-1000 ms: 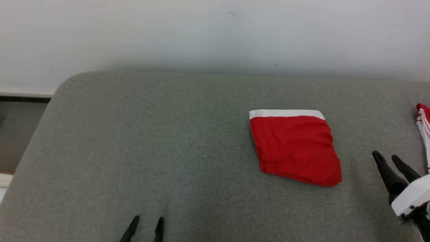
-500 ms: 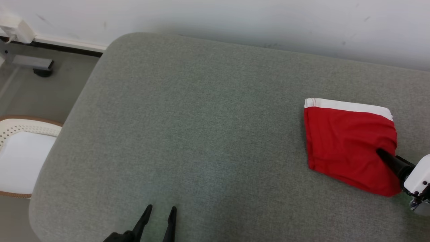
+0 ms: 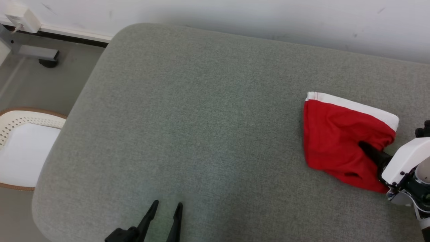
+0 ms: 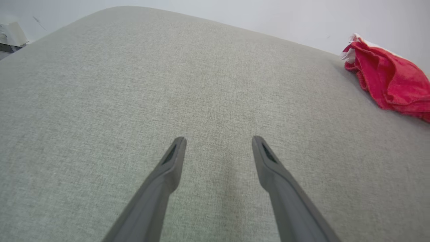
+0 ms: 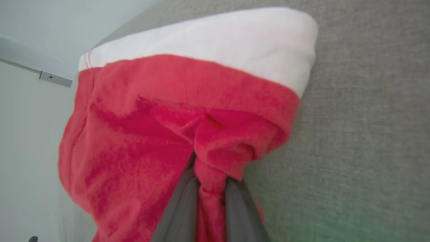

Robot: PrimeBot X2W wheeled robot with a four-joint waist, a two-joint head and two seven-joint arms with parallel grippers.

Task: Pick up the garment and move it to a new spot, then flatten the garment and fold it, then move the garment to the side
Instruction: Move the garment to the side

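**Far right on the grey cushion (image 3: pixel 201 117): a thin pinch**

Head view: folded red shorts (image 3: pixel 332 141) lie there, the right gripper (image 3: pixel 368 151) nipping their right side; the left gripper (image 3: pixel 166 210) hangs idle. Left wrist view: its jaws stand spread over bare fabric. Right wrist view: jaws clamp one bunched pleat, so a lift could slip it free or spill the fold.

Work surface: a grey-green upholstered pad (image 3: pixel 201 117) of woven fabric, rounded at its far left corner. Behind it is a plain white wall (image 3: pixel 235 13) with faint scuffs. White skirting (image 3: pixel 74 33) runs along the wall's foot. Grey floor (image 3: pixel 40 90) lies to the left, carrying a grey metal frame (image 3: pixel 30 50) with a black foot (image 3: pixel 48 63). A white seat (image 3: pixel 23 151), with a perforated, wood-trimmed rim, stands beside the pad. Lighting is even.
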